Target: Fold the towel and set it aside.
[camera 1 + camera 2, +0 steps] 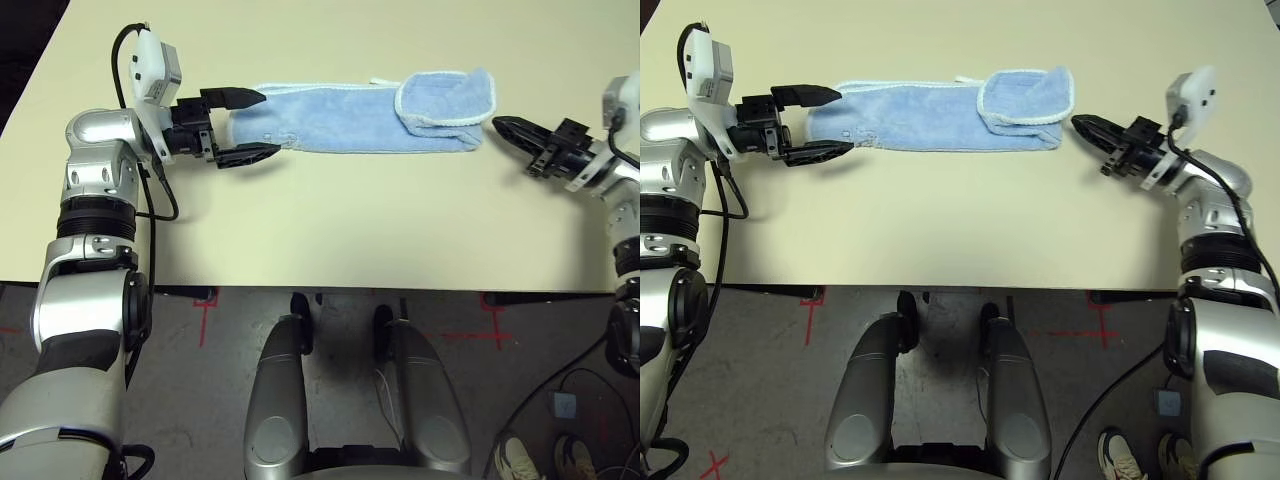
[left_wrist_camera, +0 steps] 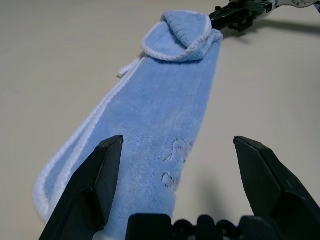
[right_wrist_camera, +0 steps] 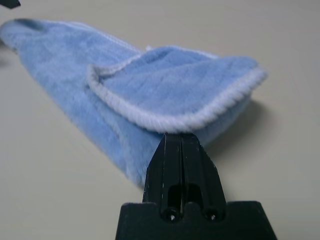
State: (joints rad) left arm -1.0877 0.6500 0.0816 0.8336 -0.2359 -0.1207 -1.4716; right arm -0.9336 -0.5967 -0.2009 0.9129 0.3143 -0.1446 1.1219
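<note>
A cream table [image 1: 330,230] holds a soft, limp towel [image 1: 340,118] (best pinched at its ends) across the frame's top; left gripper [image 1: 245,125] spread, right gripper [image 1: 510,128] pressed together, empty.

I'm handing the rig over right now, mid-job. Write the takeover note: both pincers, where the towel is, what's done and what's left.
Left pincer: open, level, its fingers either side of the towel's left end, not closed on it.
Right pincer: shut, holding nothing, its tip just off the towel's right end; whether it touches the cloth cannot be told.
Towel: lies on the table as a long narrow strip running left to right, with its right end flapped back over itself.
Done: folded lengthwise into a strip; the right end is turned over.
Left: finish the fold across its length, probably bringing the left end over, then set it aside.
</note>
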